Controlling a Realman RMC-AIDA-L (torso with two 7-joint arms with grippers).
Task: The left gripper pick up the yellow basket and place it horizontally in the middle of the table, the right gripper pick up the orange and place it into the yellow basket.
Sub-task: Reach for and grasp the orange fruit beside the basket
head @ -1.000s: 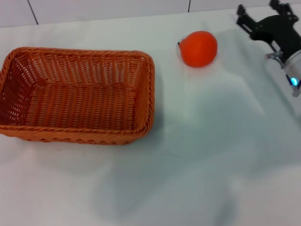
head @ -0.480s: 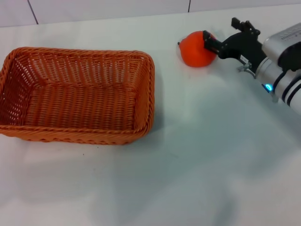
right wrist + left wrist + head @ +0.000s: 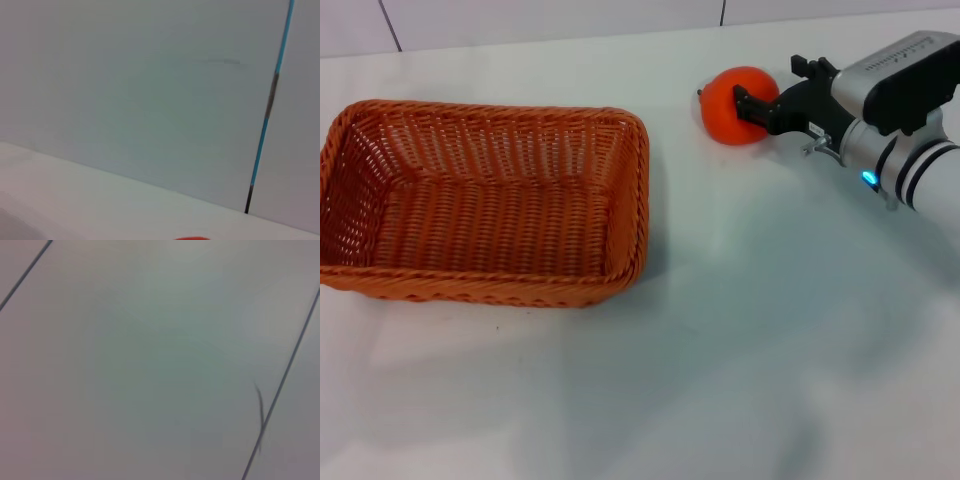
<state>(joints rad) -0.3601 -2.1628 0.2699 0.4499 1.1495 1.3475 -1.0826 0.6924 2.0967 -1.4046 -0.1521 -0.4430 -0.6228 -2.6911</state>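
Orange (image 3: 740, 104) not yet between right end effector (image 3: 768, 96) fingers, head view.

I see a pale tiled wall (image 3: 550, 20) with thin dark seams behind the work surface; my right wrist camera shows one seam (image 3: 265, 115) running upright
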